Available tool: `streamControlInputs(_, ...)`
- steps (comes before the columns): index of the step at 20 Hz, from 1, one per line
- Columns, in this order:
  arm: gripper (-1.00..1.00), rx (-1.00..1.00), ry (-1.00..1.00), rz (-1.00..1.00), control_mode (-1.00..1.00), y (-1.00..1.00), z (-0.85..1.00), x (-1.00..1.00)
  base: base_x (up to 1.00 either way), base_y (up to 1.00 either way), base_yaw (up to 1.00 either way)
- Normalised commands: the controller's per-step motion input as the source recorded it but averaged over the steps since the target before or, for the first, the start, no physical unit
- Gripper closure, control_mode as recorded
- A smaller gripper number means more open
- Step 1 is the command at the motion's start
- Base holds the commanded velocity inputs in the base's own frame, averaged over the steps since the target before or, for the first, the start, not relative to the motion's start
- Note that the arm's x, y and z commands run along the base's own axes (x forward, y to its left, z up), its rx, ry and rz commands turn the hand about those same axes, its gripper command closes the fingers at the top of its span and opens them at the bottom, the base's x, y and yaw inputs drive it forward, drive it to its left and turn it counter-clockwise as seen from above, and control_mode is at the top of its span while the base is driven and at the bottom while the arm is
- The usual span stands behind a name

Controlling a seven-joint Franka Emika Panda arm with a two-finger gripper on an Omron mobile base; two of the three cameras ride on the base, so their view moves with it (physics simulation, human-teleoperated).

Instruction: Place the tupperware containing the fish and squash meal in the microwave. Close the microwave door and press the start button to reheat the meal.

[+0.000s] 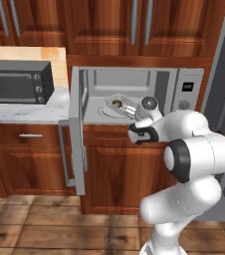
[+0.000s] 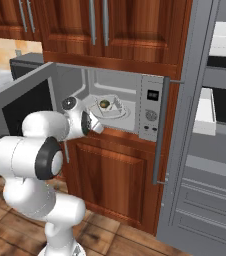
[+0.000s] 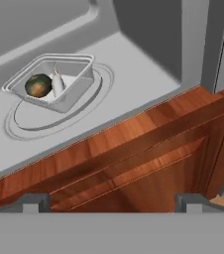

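The microwave [image 1: 186,89] [image 2: 152,107] stands with its cavity open. Its door [image 1: 76,129] [image 2: 20,107] is swung out to the left. Inside, on the round turntable, sits the tupperware [image 1: 118,104] [image 2: 108,106] [image 3: 52,84], upright. It holds the fish and squash meal [image 3: 38,85], a round green-brown lump and a pale piece. My gripper [image 3: 113,202] [image 1: 130,111] [image 2: 98,128] hangs just outside the cavity's front edge, above the wooden cabinet front. It is open, clear of the tub, with nothing between its fingertips.
A dark countertop oven [image 1: 19,81] sits on the marble counter [image 1: 30,112] to the left. The open door's long bar handle [image 1: 64,154] juts toward the floor space. A tall grey unit [image 2: 185,150] with white bins [image 2: 225,40] stands to the right.
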Motion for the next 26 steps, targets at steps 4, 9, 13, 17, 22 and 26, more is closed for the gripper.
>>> streamControlInputs(4,-1.00,0.03,0.04,0.09,-1.00,-0.02,1.00,-0.76,0.00,0.00,0.00)
streamControlInputs(9,-1.00,0.01,0.02,0.11,-1.00,-0.07,0.67,-0.83,0.00,0.00,0.00)
streamControlInputs(13,-1.00,-0.02,0.00,0.19,-1.00,0.00,0.45,-1.00,0.00,0.00,0.00)
streamControlInputs(17,-1.00,-0.01,0.00,0.21,-1.00,0.00,0.59,-0.90,0.00,0.00,0.00)
streamControlInputs(22,-1.00,0.00,0.00,0.24,-1.00,0.04,0.83,-0.66,0.00,0.00,0.00)
streamControlInputs(26,-1.00,-0.14,0.00,0.27,-1.00,0.21,0.66,-0.70,0.00,0.00,0.00)
